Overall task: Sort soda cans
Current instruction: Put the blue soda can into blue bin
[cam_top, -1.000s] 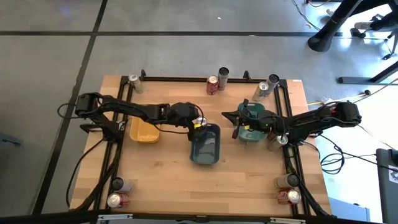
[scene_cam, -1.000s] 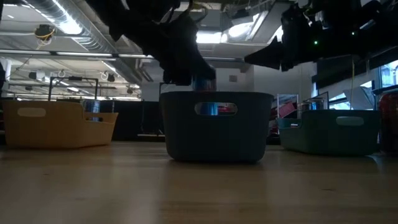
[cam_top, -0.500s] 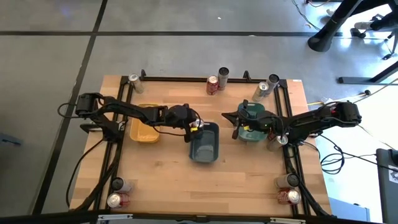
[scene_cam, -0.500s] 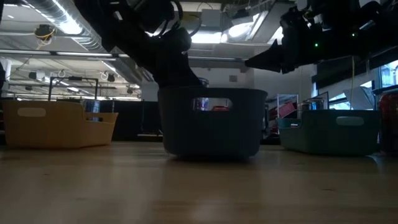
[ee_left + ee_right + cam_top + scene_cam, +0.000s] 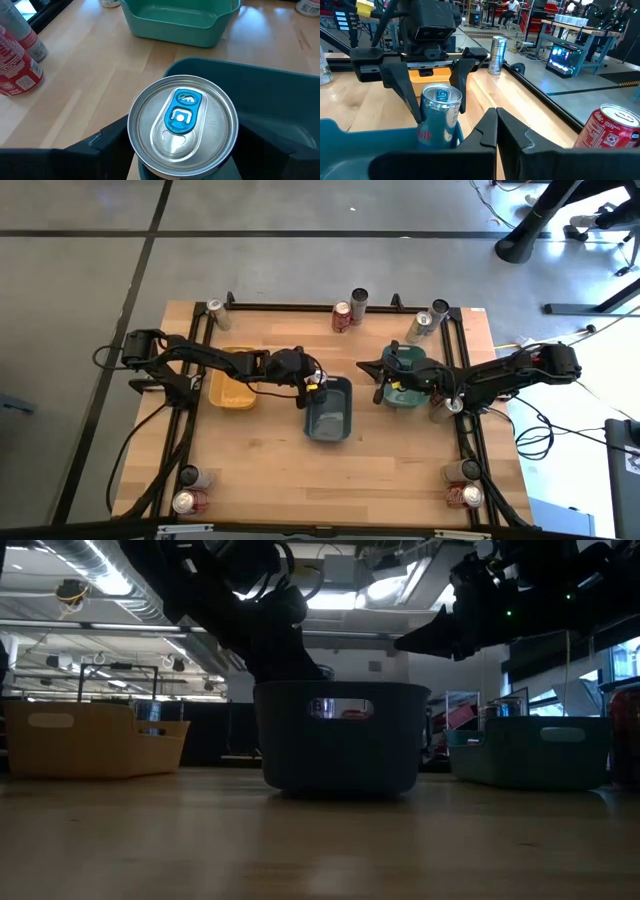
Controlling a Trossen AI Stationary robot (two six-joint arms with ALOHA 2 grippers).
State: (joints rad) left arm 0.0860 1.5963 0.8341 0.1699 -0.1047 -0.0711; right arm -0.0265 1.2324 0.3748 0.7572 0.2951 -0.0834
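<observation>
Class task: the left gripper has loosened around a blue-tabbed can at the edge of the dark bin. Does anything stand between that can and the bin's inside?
Nothing visible does. The left gripper has loosened around the upright can at the rim of the dark bin, whose visible interior shows no obstruction.

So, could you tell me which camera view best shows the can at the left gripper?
The left wrist view: the can is large in its middle, silver top and blue tab plain. The right wrist view shows its side between the left gripper fingers. The high view shows it small and partly covered; the low view shows only a glimpse.
</observation>
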